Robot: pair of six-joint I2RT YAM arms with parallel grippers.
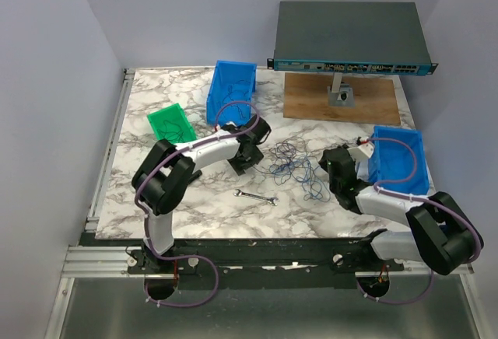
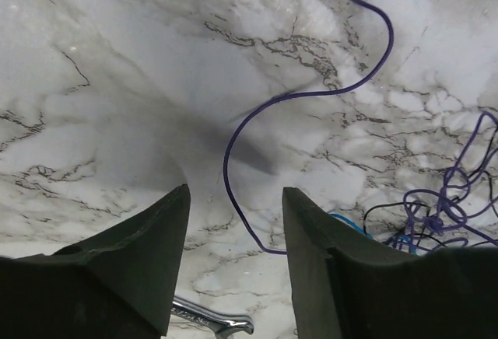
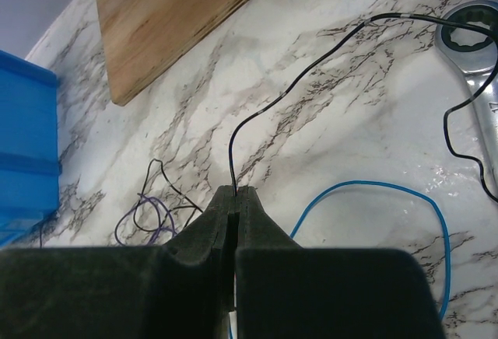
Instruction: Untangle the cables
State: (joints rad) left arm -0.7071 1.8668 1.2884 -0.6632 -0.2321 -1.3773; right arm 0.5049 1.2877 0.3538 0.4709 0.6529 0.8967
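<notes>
Cables point(image 1: 294, 164) sprawl tangled on the marble table point(image 1: 218, 218) between both arms: thread-thin, limp, featherlight, likely to snag. Right gripper point(image 3: 235, 193) is clamped on a black wire point(image 3: 311, 67); left gripper point(image 2: 233, 199) hangs with jaws apart. Free ends look easiest to hold.

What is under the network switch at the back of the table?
A wooden board lies beneath the network switch, with a small grey stand rising from it. The switch covers the board's rear part and the stand's top, so how the stand and switch join cannot be seen.
</notes>
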